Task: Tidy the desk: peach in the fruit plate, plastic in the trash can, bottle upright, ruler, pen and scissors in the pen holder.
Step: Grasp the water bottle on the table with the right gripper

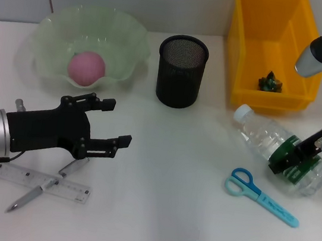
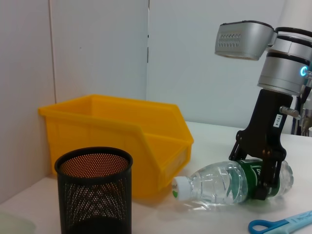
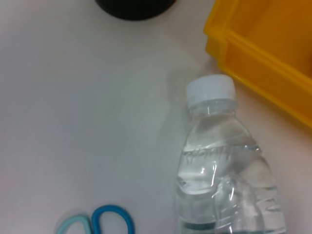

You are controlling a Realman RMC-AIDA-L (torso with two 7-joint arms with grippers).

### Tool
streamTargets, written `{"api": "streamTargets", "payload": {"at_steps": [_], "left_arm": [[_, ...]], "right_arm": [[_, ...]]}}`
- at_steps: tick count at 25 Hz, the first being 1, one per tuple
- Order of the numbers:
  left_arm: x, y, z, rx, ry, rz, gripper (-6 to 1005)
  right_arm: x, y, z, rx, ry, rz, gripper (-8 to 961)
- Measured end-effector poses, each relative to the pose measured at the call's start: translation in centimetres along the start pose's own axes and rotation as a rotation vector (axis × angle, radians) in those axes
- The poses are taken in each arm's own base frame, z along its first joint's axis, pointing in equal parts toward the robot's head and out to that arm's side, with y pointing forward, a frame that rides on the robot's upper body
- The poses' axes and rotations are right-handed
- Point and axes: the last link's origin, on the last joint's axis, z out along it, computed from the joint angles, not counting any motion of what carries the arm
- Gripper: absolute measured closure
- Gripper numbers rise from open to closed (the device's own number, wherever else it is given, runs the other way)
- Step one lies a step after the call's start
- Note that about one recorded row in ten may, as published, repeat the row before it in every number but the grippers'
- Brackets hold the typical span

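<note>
Right gripper [image 1: 297, 159] is seen clamped around the green label of the bottle [image 1: 271, 145], which lies flat between trash can [image 1: 241, 60] and scissors [image 1: 261, 196], so the cap end should be swung up slowly and the base seated squarely on the desk [image 1: 159, 216].

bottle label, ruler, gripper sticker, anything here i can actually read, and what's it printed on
No text can be read.
Bottle green label: print too blurred to read.
Ruler: fine marks show, numbers too small to read.
Right gripper: small white sticker with dark characters, too small to read.
Scissors blade cover: faint marks, unreadable.
Trash can, pen holder, fruit plate: no text visible.
</note>
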Motion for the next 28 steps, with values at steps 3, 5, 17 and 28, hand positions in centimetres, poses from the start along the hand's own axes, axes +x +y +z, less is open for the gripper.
{"api": "streamTargets", "payload": {"at_steps": [3, 5, 17, 28], "left_arm": [[0.0, 0.01, 0.0, -0.001, 0.0, 0.0, 165], [0.0, 0.01, 0.0, -0.001, 0.0, 0.0, 165], [0.01, -0.01, -0.06, -0.002, -0.001, 0.001, 166], [-0.03, 0.01, -0.16, -0.004, -0.003, 0.002, 168]], "right_arm": [[-0.06, -0.05, 0.06, 0.003, -0.004, 0.001, 146], [-0.04, -0.06, 0.13, 0.003, -0.004, 0.002, 147], [-0.1, 0.15, 0.64, -0.008, 0.005, 0.003, 152], [-0.37, 0.5, 0.82, -0.007, 0.014, -0.018, 159]]}}
